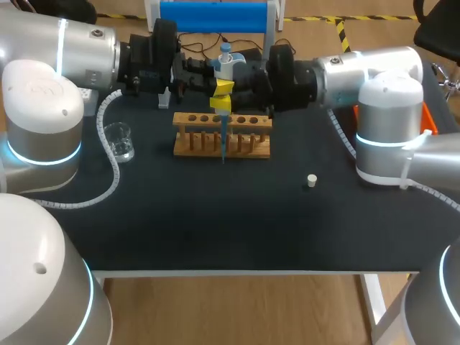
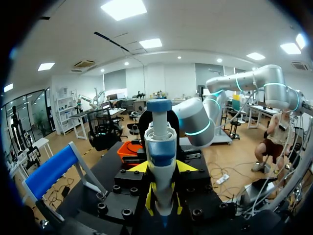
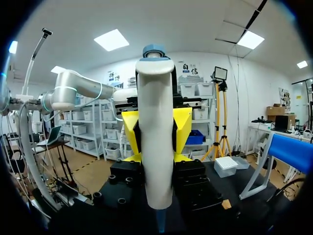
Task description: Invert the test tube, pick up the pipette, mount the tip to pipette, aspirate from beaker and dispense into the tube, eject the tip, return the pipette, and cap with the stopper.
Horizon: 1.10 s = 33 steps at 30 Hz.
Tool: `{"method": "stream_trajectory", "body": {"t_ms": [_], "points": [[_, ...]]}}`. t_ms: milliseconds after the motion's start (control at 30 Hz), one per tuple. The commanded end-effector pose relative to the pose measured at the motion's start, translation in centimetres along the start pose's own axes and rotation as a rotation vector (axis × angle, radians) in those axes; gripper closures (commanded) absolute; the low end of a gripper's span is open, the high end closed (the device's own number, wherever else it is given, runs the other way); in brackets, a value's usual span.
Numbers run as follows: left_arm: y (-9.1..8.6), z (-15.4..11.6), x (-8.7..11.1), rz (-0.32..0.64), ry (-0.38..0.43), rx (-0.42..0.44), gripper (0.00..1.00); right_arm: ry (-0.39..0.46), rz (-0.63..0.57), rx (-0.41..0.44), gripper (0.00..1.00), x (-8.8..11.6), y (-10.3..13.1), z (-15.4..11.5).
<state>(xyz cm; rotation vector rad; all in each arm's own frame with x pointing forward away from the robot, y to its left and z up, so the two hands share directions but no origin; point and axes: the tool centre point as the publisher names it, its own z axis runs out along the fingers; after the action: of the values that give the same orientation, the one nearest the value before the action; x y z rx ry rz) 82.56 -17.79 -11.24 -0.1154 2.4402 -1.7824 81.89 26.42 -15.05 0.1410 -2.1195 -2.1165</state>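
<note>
The pipette (image 1: 225,61), white with a blue top, hangs upright over the wooden tube rack (image 1: 248,136) at the back middle of the table. Its thin tip (image 1: 223,147) points down at the rack. Both arms meet there. My left gripper (image 1: 219,105) (image 2: 164,198) is shut on the pipette body (image 2: 160,161). My right gripper (image 1: 226,87) (image 3: 156,132) holds the same body (image 3: 155,122) from the opposite side, yellow fingers against it. A glass beaker (image 1: 119,141) stands at the left. The small white stopper (image 1: 312,180) lies to the right of the rack. I cannot make out a tube in the rack.
A blue pipette stand (image 1: 214,16) rises behind the rack at the table's (image 1: 215,230) back edge. A corrugated cable (image 1: 111,169) curls round the beaker on the left.
</note>
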Motion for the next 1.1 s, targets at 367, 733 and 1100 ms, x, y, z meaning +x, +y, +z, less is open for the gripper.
{"method": "stream_trajectory", "body": {"t_ms": [367, 733, 1100], "points": [[0.1, -0.1, 0.0, 0.003, -0.002, 0.004, 0.00, -0.001, -0.004, -0.008, 1.00, -0.1, -0.1, -0.8], [0.1, -0.1, 0.0, 0.003, -0.002, 0.004, 0.00, 0.007, -0.022, 0.018, 1.00, -0.6, 0.3, -5.1], [0.1, -0.1, 0.0, 0.003, -0.002, 0.004, 0.00, 0.007, -0.019, 0.036, 1.00, -2.5, 0.7, -13.4]]}}
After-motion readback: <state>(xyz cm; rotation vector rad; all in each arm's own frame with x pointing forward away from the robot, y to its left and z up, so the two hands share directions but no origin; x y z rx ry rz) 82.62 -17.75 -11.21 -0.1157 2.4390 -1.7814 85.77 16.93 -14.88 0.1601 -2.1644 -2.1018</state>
